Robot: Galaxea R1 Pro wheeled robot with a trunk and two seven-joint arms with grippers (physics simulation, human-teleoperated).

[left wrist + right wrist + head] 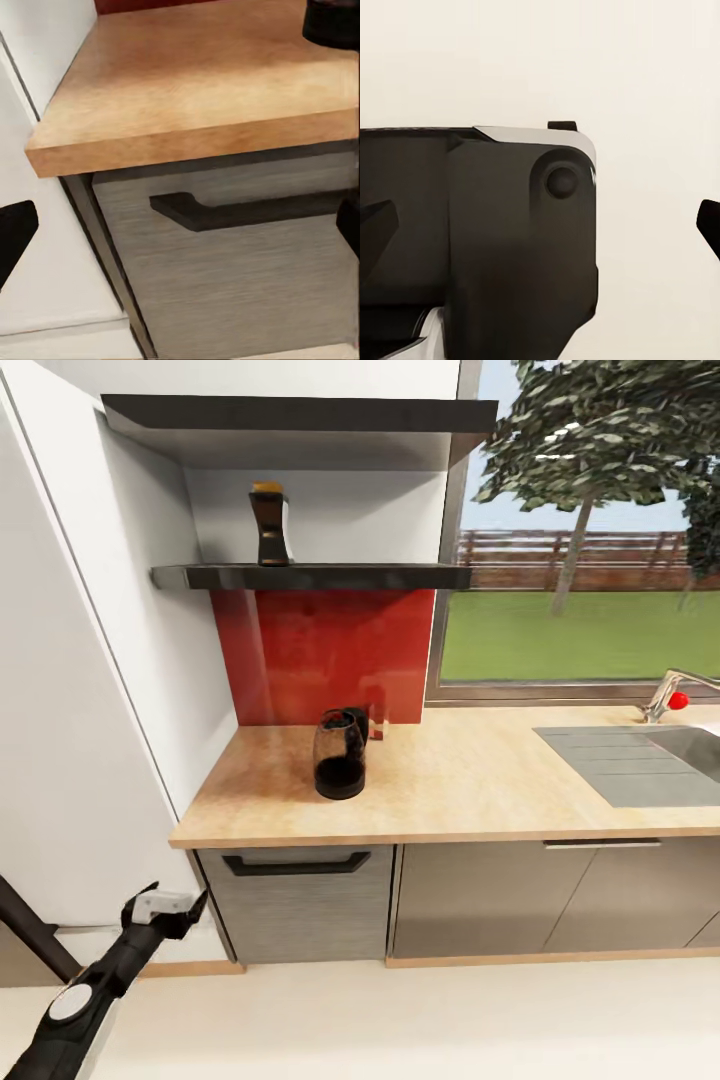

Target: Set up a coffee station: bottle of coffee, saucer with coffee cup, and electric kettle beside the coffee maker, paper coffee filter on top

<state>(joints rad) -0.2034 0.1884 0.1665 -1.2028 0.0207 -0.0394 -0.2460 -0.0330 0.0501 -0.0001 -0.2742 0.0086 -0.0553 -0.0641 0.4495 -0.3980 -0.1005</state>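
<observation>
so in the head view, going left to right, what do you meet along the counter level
black left gripper low by the floor → rounded clear glass electric kettle with dark base → grey inset sink → silver faucet with a red knob

Light beige wood-grain worktop (pixel 470 780); grey streaked cabinet (pixel 300 910) with black handle (pixel 296 863); red backsplash (pixel 320 650); dark grey shelf (pixel 310 576); yellow-lidded dark bottle of coffee (pixel 270 525); clear, dark-based electric kettle (pixel 340 753); black-and-white left pincer (pixel 165 908)
</observation>
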